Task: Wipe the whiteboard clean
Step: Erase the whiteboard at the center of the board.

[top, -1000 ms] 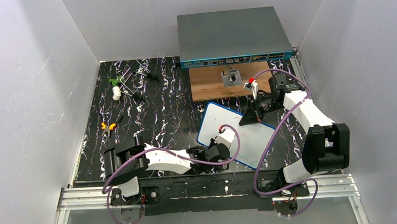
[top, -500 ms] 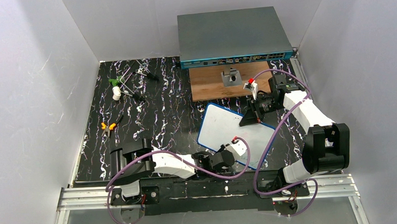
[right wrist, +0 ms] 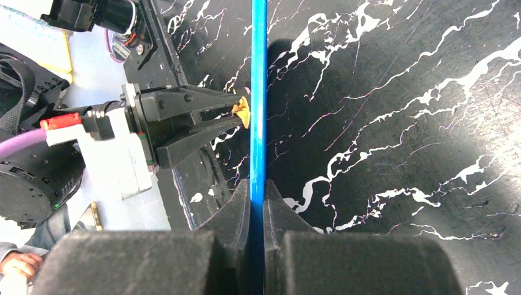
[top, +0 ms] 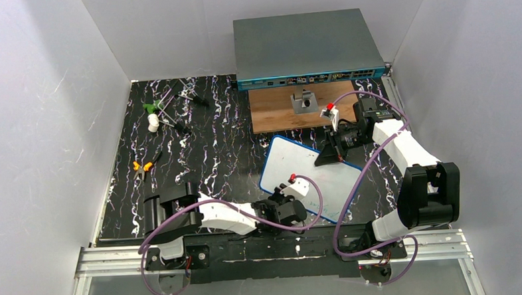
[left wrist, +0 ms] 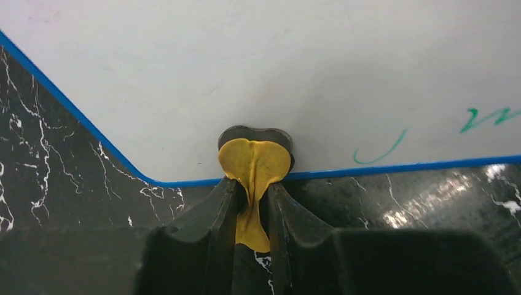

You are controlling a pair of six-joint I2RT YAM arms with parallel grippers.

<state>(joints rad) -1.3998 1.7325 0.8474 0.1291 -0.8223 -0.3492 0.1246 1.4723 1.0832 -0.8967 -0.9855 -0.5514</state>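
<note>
From above, the whiteboard [top: 292, 161] sits askew on the black marbled table [top: 205, 143], with the right gripper [top: 325, 156] clamping its far edge. At the left wrist, the left gripper [left wrist: 252, 196] pinches a yellow wipe [left wrist: 255, 161] against the board's near rim, beside green marks [left wrist: 379, 150]. At the right wrist, the fingers [right wrist: 236, 212] are closed on the blue rim [right wrist: 258, 92].

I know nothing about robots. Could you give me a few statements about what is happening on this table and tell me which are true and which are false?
1. The left gripper pinches a yellow pad and holds it against the whiteboard. True.
2. The whiteboard is wiped completely clean. False: green marks show near its blue-rimmed near edge.
3. The right gripper hangs open above the table. False: it is shut on the whiteboard's blue rim.
4. A large grey box sits at the back of the table. True.
</note>
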